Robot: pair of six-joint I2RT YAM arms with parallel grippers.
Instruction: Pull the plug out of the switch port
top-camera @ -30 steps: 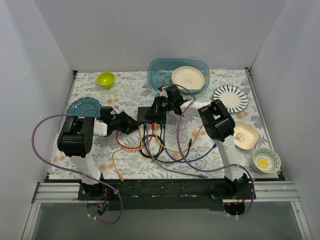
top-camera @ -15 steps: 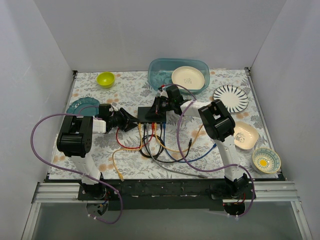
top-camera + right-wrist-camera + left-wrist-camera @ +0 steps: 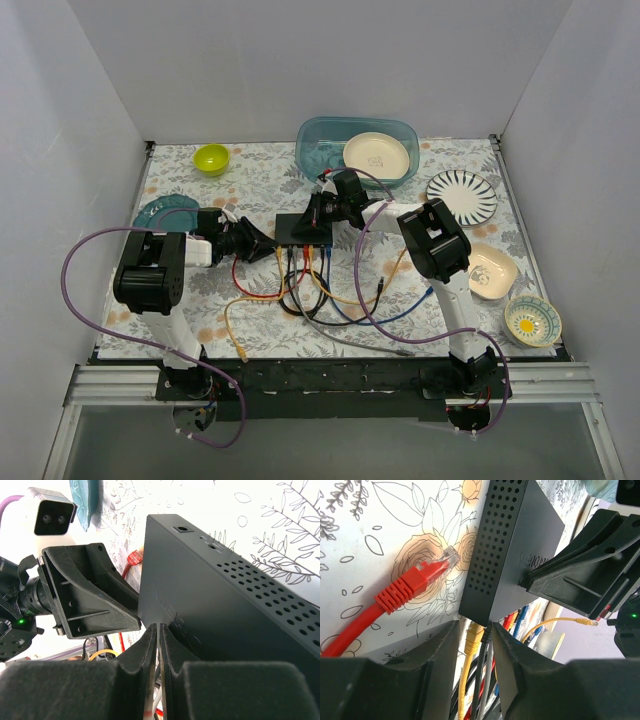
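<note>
The flat black switch (image 3: 303, 228) lies mid-table with several coloured cables plugged into its near edge. My left gripper (image 3: 268, 243) is at its left near corner. In the left wrist view the left gripper (image 3: 476, 627) is open, its fingers (image 3: 440, 655) either side of a yellow plug (image 3: 473, 639) and a black plug (image 3: 488, 634) seated in the switch (image 3: 512, 545). A loose red plug (image 3: 420, 577) lies on the mat beside it. My right gripper (image 3: 315, 215) is shut and rests on the switch's top (image 3: 225, 610), fingertips together (image 3: 159, 627).
A blue tub (image 3: 315, 150) holding a cream plate stands behind the switch. A green bowl (image 3: 211, 158) and teal plate (image 3: 160, 212) are at the left. A striped plate (image 3: 461, 196) and two small bowls (image 3: 490, 270) are at the right. Loose cables (image 3: 330, 300) sprawl in front.
My left gripper has moved only slightly, still at the switch's left near corner. The right gripper stays on the switch.
</note>
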